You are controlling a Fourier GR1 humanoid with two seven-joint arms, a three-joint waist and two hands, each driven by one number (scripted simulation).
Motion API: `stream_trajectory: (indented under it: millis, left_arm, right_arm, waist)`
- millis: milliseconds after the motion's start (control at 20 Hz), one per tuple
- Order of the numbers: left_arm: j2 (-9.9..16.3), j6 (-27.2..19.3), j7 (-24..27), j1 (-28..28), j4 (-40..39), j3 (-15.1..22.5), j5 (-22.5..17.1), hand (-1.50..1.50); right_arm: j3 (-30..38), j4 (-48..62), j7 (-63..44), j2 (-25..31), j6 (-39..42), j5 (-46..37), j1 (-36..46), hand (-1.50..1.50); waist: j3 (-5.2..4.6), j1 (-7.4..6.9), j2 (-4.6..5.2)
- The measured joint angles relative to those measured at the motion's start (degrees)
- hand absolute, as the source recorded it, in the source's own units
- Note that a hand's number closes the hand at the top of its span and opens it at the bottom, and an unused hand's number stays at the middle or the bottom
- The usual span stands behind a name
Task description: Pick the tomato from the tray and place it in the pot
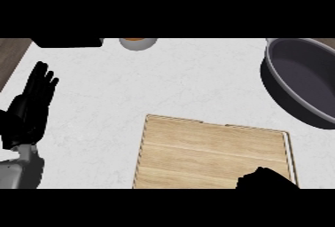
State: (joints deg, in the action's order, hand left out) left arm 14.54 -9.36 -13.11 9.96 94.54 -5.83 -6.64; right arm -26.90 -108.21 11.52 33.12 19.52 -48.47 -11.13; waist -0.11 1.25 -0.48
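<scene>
A light wooden tray lies on the white counter at lower centre. No tomato shows on it or anywhere else. A large dark grey pot stands at the right edge, its inside bare where it shows. My right hand comes in at the bottom edge over the tray's near right corner; only a dark lump of it shows, and what it covers is hidden. My left hand rests open at the far left, fingers up, apart from the tray.
A small white bowl with something orange inside sits at the counter's far edge. A black object lies to its left. The counter's left edge runs by the left hand.
</scene>
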Motion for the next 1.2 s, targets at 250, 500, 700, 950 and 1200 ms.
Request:
stream_trajectory:
  millis: [250, 500, 700, 950, 1200]
  left_arm:
    - [0.28, 0.59, 0.31, 0.73, -1.15, -1.11, -0.59, 0.00]
    - [-0.09, 0.75, 0.95, -1.01, -0.42, -0.99, -0.43, 0.00]
    - [-0.80, -0.12, 0.32, -0.30, 0.15, -0.02, 0.58, 0.00]
    - [-0.99, -0.13, -0.07, 0.68, -0.44, 0.30, 1.10, 0.00]
    - [-1.14, 0.53, 0.04, 1.56, -0.79, 0.22, 0.96, 0.00]
  right_arm:
    - [6.54, -8.96, 4.40, 3.62, -5.05, 4.86, -10.04, 1.50]
    - [15.29, -17.54, 3.85, -0.28, -9.62, 14.36, -15.09, 1.50]
    - [24.81, -21.41, 3.09, -2.78, -12.29, 22.35, -15.46, 1.50]
    - [37.67, -23.11, -0.81, -3.29, -11.50, 34.15, -12.67, 1.50]
    - [48.47, -15.68, -5.21, 0.64, -7.78, 44.38, -4.41, 1.50]
  waist:
    - [0.09, 0.40, 0.14]
    - [0.11, 0.83, 0.07]
    - [0.13, 0.59, 0.17]
    - [0.11, -0.17, 0.34]
    - [0.08, -0.98, 0.47]
